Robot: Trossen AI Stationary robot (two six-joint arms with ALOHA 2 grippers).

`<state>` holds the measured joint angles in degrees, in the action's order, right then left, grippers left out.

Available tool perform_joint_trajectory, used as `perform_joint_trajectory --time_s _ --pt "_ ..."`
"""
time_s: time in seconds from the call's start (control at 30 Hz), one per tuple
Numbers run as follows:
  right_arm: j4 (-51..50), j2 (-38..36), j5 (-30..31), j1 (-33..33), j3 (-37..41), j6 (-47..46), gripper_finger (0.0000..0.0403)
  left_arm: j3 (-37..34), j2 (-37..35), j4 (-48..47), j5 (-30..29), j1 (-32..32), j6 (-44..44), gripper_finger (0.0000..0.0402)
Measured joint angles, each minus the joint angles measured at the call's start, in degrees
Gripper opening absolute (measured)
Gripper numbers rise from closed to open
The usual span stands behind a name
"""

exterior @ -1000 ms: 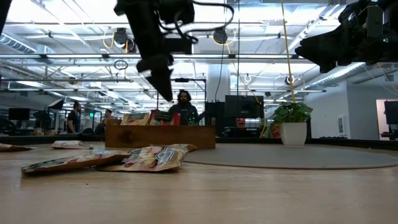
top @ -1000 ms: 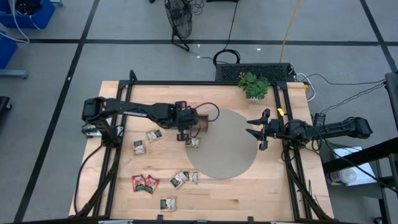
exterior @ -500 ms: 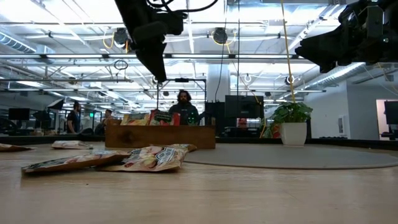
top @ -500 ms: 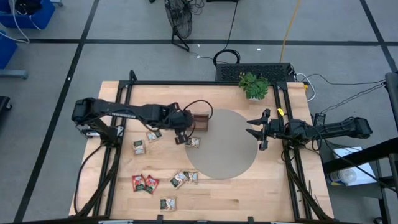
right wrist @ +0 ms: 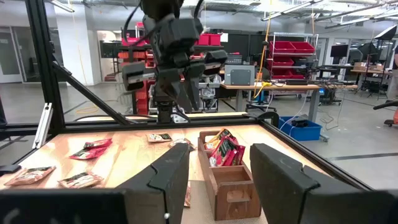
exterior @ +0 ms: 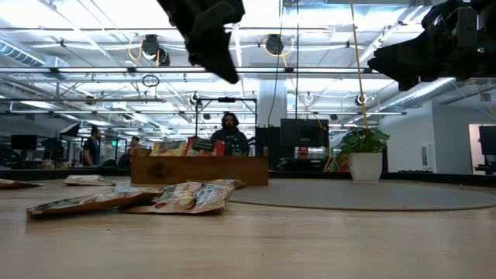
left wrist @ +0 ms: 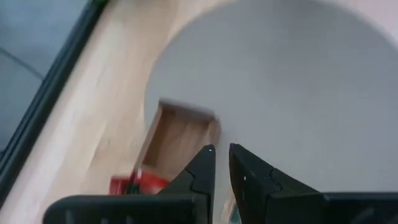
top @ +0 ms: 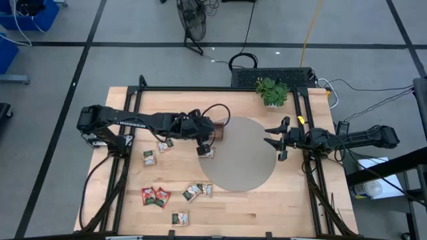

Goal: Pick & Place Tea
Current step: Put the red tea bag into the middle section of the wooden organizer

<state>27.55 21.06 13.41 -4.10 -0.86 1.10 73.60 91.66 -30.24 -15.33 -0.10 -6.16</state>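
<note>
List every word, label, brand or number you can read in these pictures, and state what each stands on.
None can be read with certainty.
Tea sachets: printed fronts, too small to read from above.
Nearest tea sachet in the low view: lettering on it, too blurred.
Left arm: pale lettering along the link, too small.
Wooden tray: no lettering visible; the packets standing in it are unreadable.
</note>
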Motion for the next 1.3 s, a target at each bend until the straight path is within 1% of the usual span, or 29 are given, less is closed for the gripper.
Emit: perform_joint_trajectory --time_s 0.53,0.67,0.83,0.93,1.0,1.1,1.2,1.3 --pt "0.01 0.02 -0.02 -0.02 0.00 0.00 0.0155 0.00 0.00 26.56 -0.11 0.00 -0.01 0.0051" --pt "0.02 0.00 0.00 -0.02 0.00 0.00 0.0155 -0.09 0.00 30.19 -0.19 0.00 -0.06 0.0051" --pt "0.02 0.00 -0.01 -0.02 0.00 0.00 0.0155 -1.20 0.00 29.00 -0.20 -0.09 -0.12 0.0051" --pt "0.00 0.00 -0.02 0.00 0.00 0.00 0.0155 -5.71 0.00 33.01 -0.15 0.28 -0.10 0.0051" --pt "0.00 0.02 0.00 -0.02 0.00 0.00 0.0155 -10.75 -0.55 40.60 -0.14 0.59 -0.10 0.0051" --pt "0.02 0.01 -0.01 -0.01 0.00 0.00 0.0155 -19.10 -1.29 55.97 -0.18 0.85 -0.14 0.0051" --pt "0.04 0.00 0.00 0.00 0.02 0.00 0.0155 -27.45 -1.02 65.44 -0.20 0.25 -0.12 0.0051" --pt "0.01 0.00 0.00 -0.02 0.00 0.00 0.0155 -33.38 -1.19 74.32 -0.15 -1.26 -0.45 0.0051"
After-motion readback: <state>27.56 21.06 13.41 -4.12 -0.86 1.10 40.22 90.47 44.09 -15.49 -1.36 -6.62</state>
